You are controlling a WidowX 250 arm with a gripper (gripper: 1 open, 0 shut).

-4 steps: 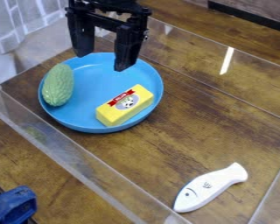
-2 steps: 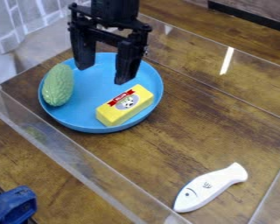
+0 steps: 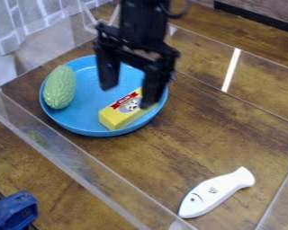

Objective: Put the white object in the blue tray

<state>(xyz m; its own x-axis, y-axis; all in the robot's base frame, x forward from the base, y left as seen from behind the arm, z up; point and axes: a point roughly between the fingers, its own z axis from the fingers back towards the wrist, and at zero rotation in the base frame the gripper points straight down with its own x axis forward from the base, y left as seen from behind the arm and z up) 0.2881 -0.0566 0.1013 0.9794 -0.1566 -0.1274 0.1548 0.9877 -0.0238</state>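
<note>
The white object (image 3: 216,191), a flat fish-shaped plastic piece with small dark marks, lies on the wooden table near the front right. The blue tray (image 3: 80,119), a round shallow plate, sits at the left. My gripper (image 3: 132,83) hangs over the tray's right half, pointing down, its two dark fingers (image 3: 108,70) wide apart with nothing between them. It is far from the white object, up and to the left of it.
In the tray lie a yellow rectangular block (image 3: 127,109) and a green oval object (image 3: 60,86). A blue thing (image 3: 12,214) shows at the bottom left corner. A clear raised edge (image 3: 62,148) runs along the table's front left.
My gripper has moved to the right and toward the front, from the tray's back rim to over its right half above the yellow block. Its jaws stayed open. Nothing else moved.
</note>
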